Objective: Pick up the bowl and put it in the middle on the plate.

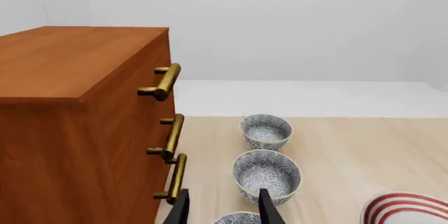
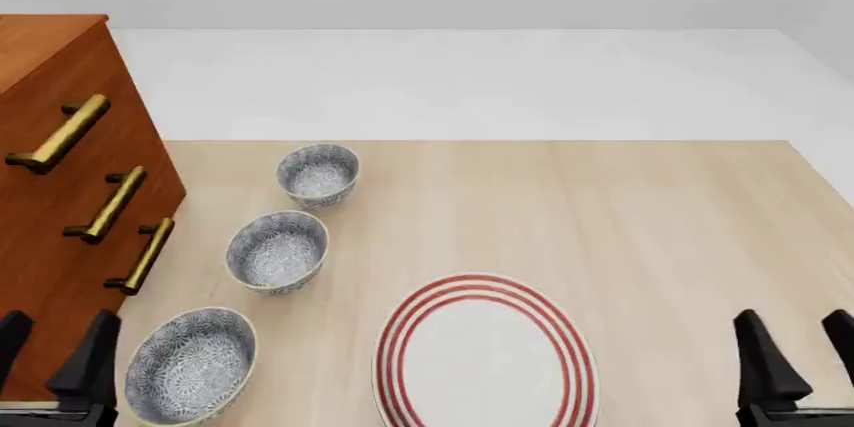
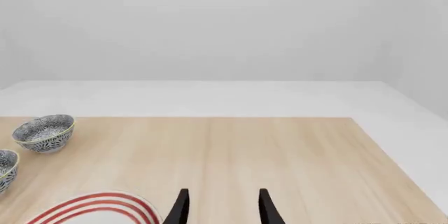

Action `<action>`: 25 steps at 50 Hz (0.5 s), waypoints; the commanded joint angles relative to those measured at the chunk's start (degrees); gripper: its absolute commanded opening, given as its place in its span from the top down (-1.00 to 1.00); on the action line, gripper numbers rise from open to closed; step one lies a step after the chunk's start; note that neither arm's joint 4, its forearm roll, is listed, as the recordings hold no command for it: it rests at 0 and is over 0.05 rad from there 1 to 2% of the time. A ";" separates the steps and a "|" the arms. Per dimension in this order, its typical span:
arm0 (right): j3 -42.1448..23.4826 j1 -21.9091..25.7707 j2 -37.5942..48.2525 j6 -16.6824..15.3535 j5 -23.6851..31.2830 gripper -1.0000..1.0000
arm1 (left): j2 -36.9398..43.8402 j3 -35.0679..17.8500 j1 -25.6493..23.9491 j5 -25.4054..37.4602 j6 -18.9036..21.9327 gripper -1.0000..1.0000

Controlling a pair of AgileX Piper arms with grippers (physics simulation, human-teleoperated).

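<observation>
**Table stock: three bowls, one plate, two idle grippers**

Plate [image 2: 485, 357]: near edge cut off by the frame.
Bowls: nearest [image 2: 191, 364], middle bowl [image 2: 276, 251], far bowl [image 2: 319, 174], lined beside the wooden cabinet [image 2: 60, 197]; which is meant, cannot tell.
Left gripper [image 2: 51, 362], right gripper [image 2: 801, 357]: parted, empty, partly cropped.
Table [image 2: 641, 217]: bare right half.

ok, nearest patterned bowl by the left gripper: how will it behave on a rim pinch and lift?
The small deep blue-grey floral bowl looks rigid and glazed, so it will probably be slippery. It seems light, but a one-sided pinch may tilt it. Its round wall and narrow foot suggest it could tip or slide if the open left gripper nudges it.
</observation>
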 commanded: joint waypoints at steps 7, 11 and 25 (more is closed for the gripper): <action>-0.05 -0.30 1.34 0.51 -0.71 -1.00 | 1.38 -1.26 0.04 -0.38 1.61 -1.00; -0.10 -0.21 0.12 -0.44 -0.39 -1.00 | 1.46 -3.89 -1.15 1.20 1.63 -1.00; -0.14 -0.21 0.13 -0.45 -0.39 -1.00 | 4.91 -12.86 -8.56 7.85 2.50 -1.00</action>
